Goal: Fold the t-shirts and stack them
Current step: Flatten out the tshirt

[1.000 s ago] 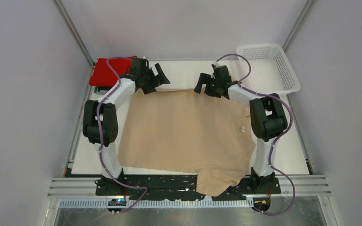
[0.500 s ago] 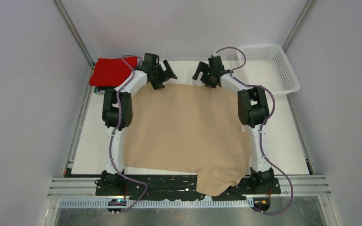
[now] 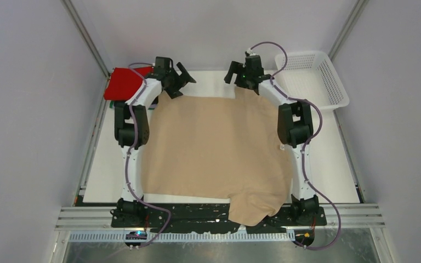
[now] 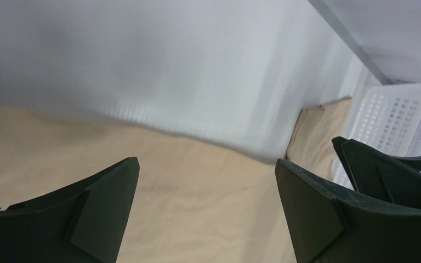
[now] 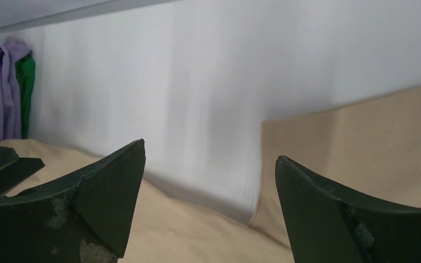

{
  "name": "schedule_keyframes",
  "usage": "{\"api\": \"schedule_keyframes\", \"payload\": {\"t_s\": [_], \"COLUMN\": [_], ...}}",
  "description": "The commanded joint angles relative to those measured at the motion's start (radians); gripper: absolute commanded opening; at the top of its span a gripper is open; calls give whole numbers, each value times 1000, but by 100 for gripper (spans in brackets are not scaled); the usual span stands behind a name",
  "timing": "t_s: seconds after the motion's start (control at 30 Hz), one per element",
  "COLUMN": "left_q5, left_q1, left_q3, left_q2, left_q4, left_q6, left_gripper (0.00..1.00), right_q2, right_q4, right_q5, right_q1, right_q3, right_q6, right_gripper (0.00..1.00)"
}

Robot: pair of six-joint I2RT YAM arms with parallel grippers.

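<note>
A beige t-shirt (image 3: 219,153) lies spread flat over the middle of the white table, and one part hangs over the near edge. My left gripper (image 3: 183,74) is open and empty just above the shirt's far left corner. In the left wrist view (image 4: 206,163) the beige cloth (image 4: 186,197) lies under the gripper. My right gripper (image 3: 233,71) is open and empty above the far right corner, and under it in the right wrist view (image 5: 210,152) lies the beige cloth (image 5: 362,137). A folded red shirt (image 3: 121,82) lies at the far left. The edges of the lavender shirt (image 5: 3,93) and the green shirt (image 5: 26,82) show.
A white mesh basket (image 3: 312,76) stands at the far right corner, and it shows in the left wrist view (image 4: 394,115). The enclosure's back wall stands close behind both grippers. The two grippers face each other across a strip of bare table (image 3: 208,82).
Both grippers have moved toward the back wall, staying open. The shirt's far edge now lies farther back and flatter.
</note>
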Motion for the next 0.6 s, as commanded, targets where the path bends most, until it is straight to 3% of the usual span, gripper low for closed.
{"api": "schedule_keyframes", "payload": {"t_s": [0.0,0.17,0.3,0.43,0.57], "left_q5": [7,-178,-194,-220,-211], "left_q1": [-44,-105,-139,-180,-204], "left_q3": [-137,-431,-719,-869,-931], "left_q2": [-251,-541,-700,-771,-747], "left_q4": [18,-54,-64,-89,-79], "left_q6": [115,203,208,199,187], "left_gripper": [100,100,100,100,100], "right_q2": [-256,-520,-666,-744,-768], "right_q4": [52,-5,-54,-135,-174], "right_q5": [-1,79,104,103,112], "right_q1": [2,3,4,16,26], "right_q3": [-210,-587,-819,-953,-1037], "right_q6": [-81,-51,-44,-39,-37], "right_gripper": [95,96,95,95,95]}}
